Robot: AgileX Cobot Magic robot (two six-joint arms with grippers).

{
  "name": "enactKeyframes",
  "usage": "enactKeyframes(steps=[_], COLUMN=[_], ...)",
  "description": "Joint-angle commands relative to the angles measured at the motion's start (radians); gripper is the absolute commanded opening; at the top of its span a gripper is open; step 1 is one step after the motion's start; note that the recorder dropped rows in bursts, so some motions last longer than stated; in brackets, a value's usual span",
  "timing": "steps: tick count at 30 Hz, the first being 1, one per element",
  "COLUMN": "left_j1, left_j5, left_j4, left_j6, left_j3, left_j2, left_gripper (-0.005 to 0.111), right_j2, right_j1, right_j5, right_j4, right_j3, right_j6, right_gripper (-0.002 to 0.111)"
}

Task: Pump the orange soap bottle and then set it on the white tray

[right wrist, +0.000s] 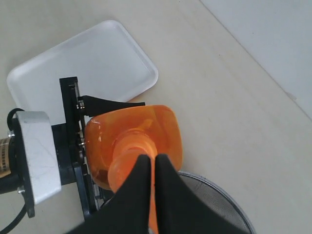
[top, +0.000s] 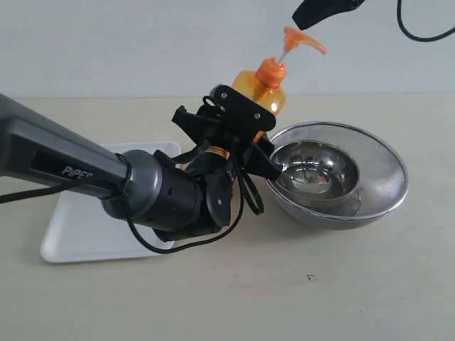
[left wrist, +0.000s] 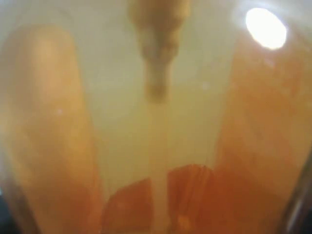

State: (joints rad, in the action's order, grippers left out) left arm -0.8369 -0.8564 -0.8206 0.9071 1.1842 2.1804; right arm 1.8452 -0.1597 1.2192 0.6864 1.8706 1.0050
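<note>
Exterior view: the left claw (top: 257, 135) has its black jaws partway open, clamped round the belly of the tilted, translucent orange soap bottle (top: 264, 87). Just beyond the claw sits a round, shiny steel mesh bowl (top: 384, 177); the flat, round-cornered white tray (top: 78, 227) lies back under its arm. Above the bottle hangs the right claw (right wrist: 152, 160), fingers pinched nearly together, empty

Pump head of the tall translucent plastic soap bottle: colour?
Orange pump head on a white stem; clearest in exterior view.

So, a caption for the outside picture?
Left pincer holds the orange soap bottle beside a steel bowl, right pincer above.
</note>
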Motion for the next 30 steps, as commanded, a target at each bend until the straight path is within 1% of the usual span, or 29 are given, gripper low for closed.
enactKeyframes(steps=[1,14,21,30], left_j1=[-0.001,-0.001,-0.001,-0.001], left_j5=[-0.062,-0.062,-0.062,-0.062], left_j4=[0.036,0.036,0.036,0.036], left_j6=[0.010,0.010,0.010,0.010], left_j3=[0.015,0.015,0.015,0.015], left_j2=[-0.012,-0.012,-0.012,-0.012], left_gripper=[0.005,0.005,0.005,0.005], right_j2=[0.003,0.003,0.003,0.003], right_j1=[0.000,-0.002,-0.002,-0.002], right_j5=[0.002,0.002,0.002,0.002], right_j4=[0.008,0.006,0.006,0.006], right_j3=[0.006,0.006,-0.059,-0.066], right_j6=[-0.009,-0.039,-0.030,-0.030], right_gripper=[0.000,0.000,0.000,0.000])
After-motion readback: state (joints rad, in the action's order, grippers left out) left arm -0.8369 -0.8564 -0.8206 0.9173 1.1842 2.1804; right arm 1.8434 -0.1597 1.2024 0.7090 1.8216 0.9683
